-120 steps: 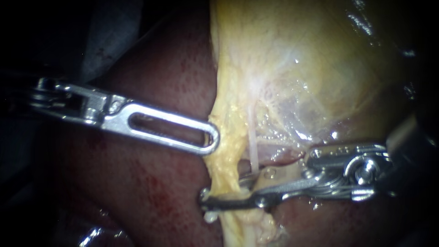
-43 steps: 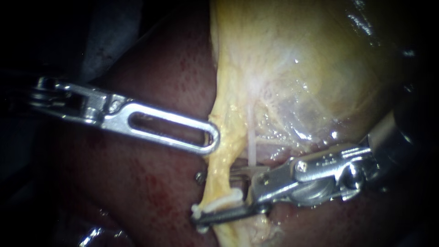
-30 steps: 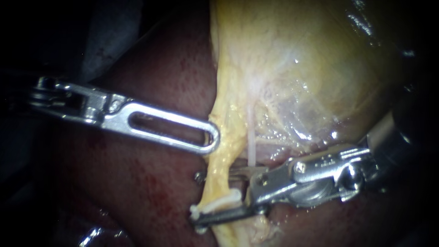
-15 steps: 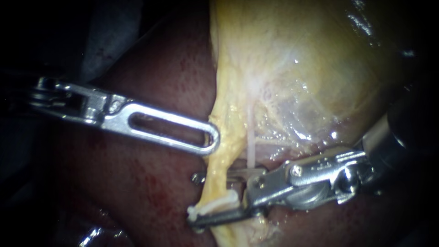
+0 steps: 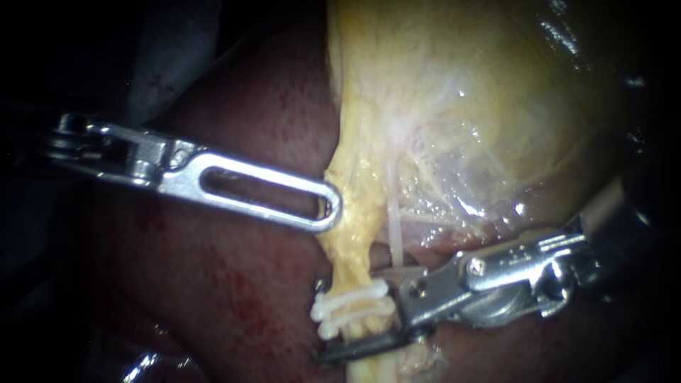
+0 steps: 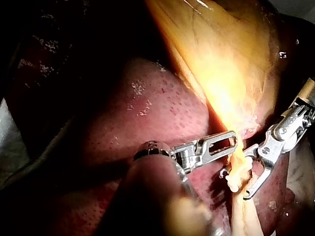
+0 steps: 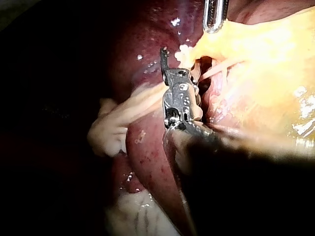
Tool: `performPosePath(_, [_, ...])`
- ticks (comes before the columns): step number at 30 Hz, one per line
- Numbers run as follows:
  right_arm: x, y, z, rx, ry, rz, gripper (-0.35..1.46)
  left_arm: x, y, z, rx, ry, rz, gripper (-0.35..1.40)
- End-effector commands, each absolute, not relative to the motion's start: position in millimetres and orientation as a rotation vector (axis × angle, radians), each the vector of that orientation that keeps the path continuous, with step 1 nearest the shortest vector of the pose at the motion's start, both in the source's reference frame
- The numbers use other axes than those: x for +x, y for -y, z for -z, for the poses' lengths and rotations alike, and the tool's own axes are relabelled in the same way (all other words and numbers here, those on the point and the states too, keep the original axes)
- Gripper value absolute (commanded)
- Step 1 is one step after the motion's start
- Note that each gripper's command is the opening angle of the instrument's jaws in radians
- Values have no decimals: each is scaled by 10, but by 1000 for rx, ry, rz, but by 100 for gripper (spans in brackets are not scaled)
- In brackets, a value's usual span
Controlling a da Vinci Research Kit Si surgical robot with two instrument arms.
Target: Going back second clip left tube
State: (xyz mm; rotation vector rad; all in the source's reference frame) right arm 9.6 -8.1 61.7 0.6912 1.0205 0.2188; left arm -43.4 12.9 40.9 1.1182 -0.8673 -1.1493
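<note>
Gripping the left tube (image 5: 352,241) crosswise, low down: upper clip (image 5: 352,293) and, just under it, lower clip (image 5: 349,321), both white. Straddling the pair with jaws spread, one above and one below, pinching nothing: right instrument (image 5: 323,319). Resting its slotted tip against the same yellow tube higher up: left instrument (image 5: 328,211); cannot tell whether it has a hold there. Behind, dark red liver (image 5: 234,284); above and to the right, pale gallbladder (image 5: 482,106).
</note>
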Motion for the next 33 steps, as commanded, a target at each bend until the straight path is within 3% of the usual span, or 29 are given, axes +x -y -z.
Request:
performPosePath(1, [93,77,-615,693,-1021,-218,54,-434,-129,-409,1119,867,1149,-35])
performPosePath(10, [66,41,-592,678,-1029,-255,53,-434,-129,-409,1119,867,1149,-35])
performPosePath(33, [-53,-35,-537,579,-1051,-315,53,-430,-131,-412,1116,868,1150,-35])
